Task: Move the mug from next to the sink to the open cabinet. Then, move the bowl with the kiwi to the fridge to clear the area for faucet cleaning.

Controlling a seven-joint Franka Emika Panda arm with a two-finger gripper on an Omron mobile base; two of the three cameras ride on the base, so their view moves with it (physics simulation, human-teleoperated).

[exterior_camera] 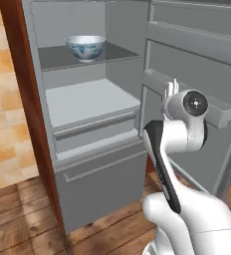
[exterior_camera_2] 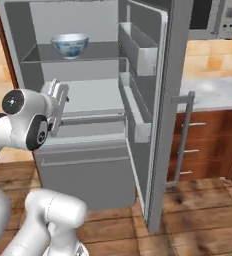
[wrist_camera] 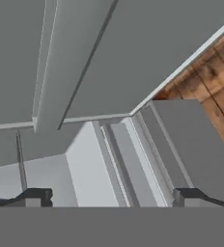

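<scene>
On the left, the bowl (exterior_camera: 85,47) sits upright on the upper grey shelf of the fridge (exterior_camera: 90,107), well inside and apart from the arm; whether the kiwi lies in it cannot be told from here. It looks rigid, glazed and probably slick and breakable, best taken by pinching its rim from above. To the right and lower, the gripper (exterior_camera: 173,90) hangs in front of the door racks (exterior_camera_2: 138,52), its fingers spread wide and empty.
</scene>
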